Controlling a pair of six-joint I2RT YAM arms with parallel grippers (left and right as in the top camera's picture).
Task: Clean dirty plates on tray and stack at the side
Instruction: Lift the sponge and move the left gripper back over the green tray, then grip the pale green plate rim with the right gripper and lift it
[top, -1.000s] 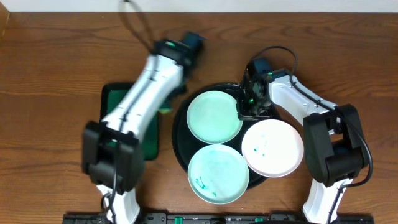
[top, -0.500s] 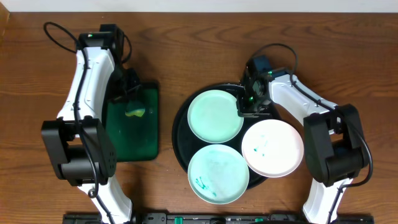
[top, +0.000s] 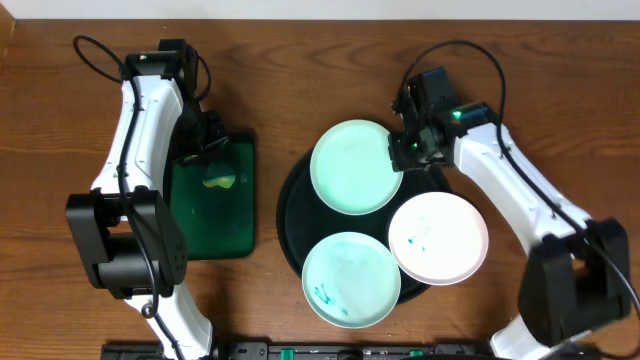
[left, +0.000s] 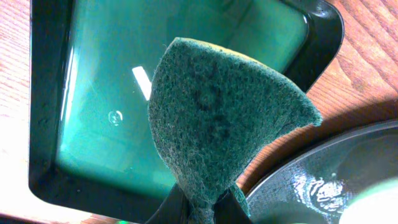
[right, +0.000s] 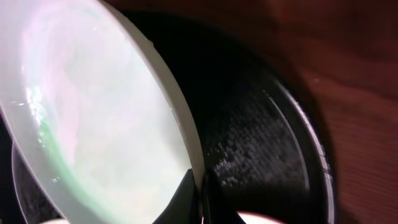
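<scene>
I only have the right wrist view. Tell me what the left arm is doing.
Observer: The left gripper is shut on a sponge over the green tray.
Operator: Report the other plates.
Observer: A mint plate and a white plate lie on the black tray, both with teal smears.
Operator: Say where my plate sits.
Observer: The held plate, in the right gripper, reaches past the black tray's far rim.
</scene>
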